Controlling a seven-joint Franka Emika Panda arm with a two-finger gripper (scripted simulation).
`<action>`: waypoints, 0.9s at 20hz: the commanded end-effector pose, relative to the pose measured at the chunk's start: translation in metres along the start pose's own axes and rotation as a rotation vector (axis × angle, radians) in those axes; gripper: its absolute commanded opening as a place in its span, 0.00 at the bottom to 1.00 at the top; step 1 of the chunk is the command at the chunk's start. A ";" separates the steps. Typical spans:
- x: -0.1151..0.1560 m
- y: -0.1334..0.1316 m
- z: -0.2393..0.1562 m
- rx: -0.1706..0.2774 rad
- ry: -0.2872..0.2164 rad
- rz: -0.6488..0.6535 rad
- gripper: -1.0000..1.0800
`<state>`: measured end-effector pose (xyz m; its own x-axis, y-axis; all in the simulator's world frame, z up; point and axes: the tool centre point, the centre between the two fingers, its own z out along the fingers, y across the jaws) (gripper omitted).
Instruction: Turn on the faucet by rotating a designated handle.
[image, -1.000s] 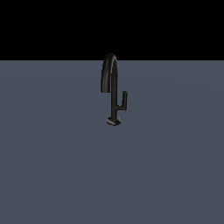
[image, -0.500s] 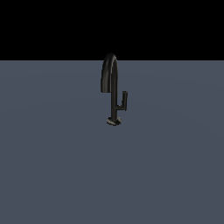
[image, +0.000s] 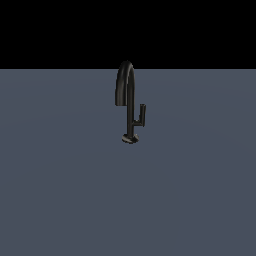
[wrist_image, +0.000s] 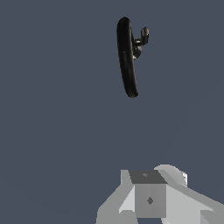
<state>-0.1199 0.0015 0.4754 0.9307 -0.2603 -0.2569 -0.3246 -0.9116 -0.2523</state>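
The slim black faucet (image: 131, 90) stands upright on the grey-blue surface (image: 60, 190), its arched spout curving toward the exterior view's left and its round base disc (image: 130, 139) on the surface. The handle (image: 142, 113), a short upright bar, sits on a small side arm to the exterior view's right of the stem. From above, the wrist view shows the faucet (wrist_image: 126, 57) and the handle (wrist_image: 145, 33) well apart from my gripper (wrist_image: 157, 176). Only grey-white parts of the gripper show at the frame's edge, touching nothing. The arm does not show in the exterior view.
A flat grey-blue surface (wrist_image: 52, 131) spreads around the faucet in both views. Behind it the exterior view shows only a black background (image: 128, 30).
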 end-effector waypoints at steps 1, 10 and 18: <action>0.017 -0.001 0.002 0.037 -0.034 0.042 0.00; 0.077 -0.001 0.015 0.176 -0.160 0.193 0.00; 0.130 0.006 0.035 0.308 -0.279 0.334 0.00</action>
<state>-0.0146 -0.0240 0.4150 0.7251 -0.3851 -0.5709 -0.6436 -0.6739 -0.3628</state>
